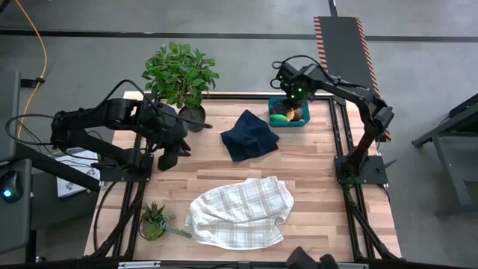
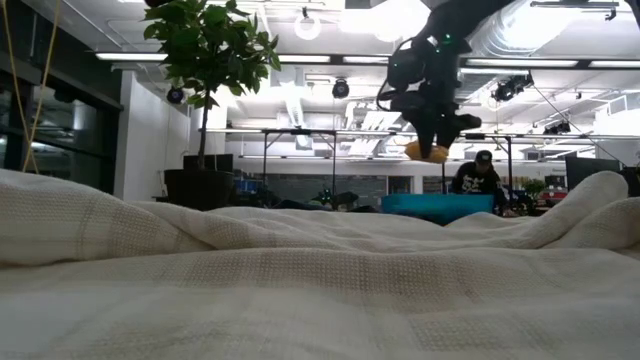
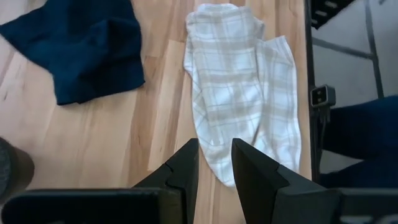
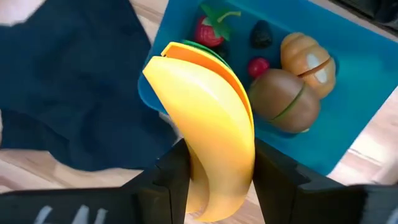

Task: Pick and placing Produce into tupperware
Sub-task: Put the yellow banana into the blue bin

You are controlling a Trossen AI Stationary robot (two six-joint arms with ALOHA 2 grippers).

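Observation:
A yellow toy banana (image 4: 205, 118) is held in my right gripper (image 4: 214, 168), which hangs above the corner of the teal tupperware (image 1: 300, 124) at the table's far right. In the box (image 4: 354, 87) lie a brown kiwi piece (image 4: 283, 99), an orange piece (image 4: 308, 59), a strawberry (image 4: 208, 31), a red cherry (image 4: 258, 64) and a dark berry (image 4: 261, 34). A green piece peeks out under the banana. My left gripper (image 3: 214, 168) waits above the table's left side, pointing slantwise down, open by a narrow gap with nothing in it. My right gripper pinches the banana between its two fingers (image 4: 171, 177), one on each flat side (image 4: 211, 186), near one end. The fingers come from above, pointing down. The banana (image 2: 430, 152) is lifted clear, its free end reaching out over the box's corner.
A dark navy cloth (image 1: 250, 134) lies crumpled just left of the box. A checked cream cloth (image 1: 239, 213) covers the near middle. A leafy potted plant (image 1: 179, 75) stands at the far left, a small plant (image 1: 154, 222) near left. A person (image 2: 478, 172) sits beyond the table.

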